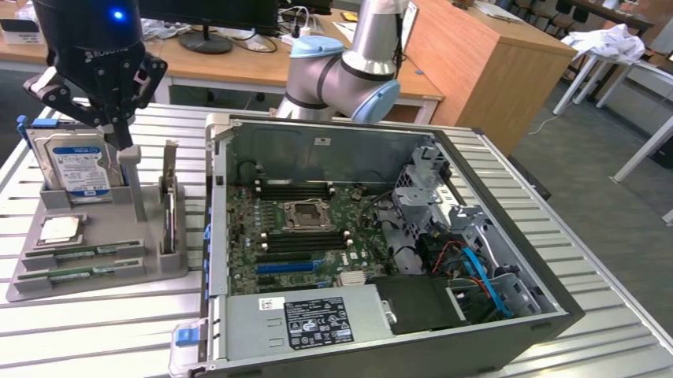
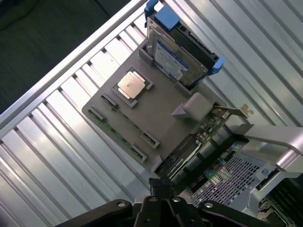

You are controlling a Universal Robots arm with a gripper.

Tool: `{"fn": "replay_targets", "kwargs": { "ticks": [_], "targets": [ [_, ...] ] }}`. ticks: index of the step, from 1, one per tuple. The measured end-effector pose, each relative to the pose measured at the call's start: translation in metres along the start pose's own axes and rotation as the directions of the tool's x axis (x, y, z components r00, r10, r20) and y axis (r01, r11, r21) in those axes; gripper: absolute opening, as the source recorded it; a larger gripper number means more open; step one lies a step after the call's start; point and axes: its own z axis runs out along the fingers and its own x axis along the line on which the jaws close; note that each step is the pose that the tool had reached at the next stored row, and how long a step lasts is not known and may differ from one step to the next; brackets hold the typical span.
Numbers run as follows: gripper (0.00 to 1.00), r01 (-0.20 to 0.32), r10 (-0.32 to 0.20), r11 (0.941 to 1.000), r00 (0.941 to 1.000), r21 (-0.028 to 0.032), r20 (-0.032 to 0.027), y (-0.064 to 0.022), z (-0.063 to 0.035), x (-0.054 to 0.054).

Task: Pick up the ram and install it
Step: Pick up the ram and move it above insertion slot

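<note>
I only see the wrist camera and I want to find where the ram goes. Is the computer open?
Observer: Yes, the computer case lies open, its motherboard facing up.
Operator: Where would the ram go?
Observer: Long dark slots run along two sides of the square socket.
Operator: What's past the case?
Observer: In the exterior view, the arm's grey and blue joint rises beyond its far wall.
</note>
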Motion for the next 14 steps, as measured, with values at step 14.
{"fn": "replay_targets", "kwargs": {
  "ticks": [14],
  "targets": [
    [0.10, 0.068, -0.068, 0.9977, 0.9977, -0.0015, -0.0024, 0.0000, 0.0000, 0.0000]
  ]
}}
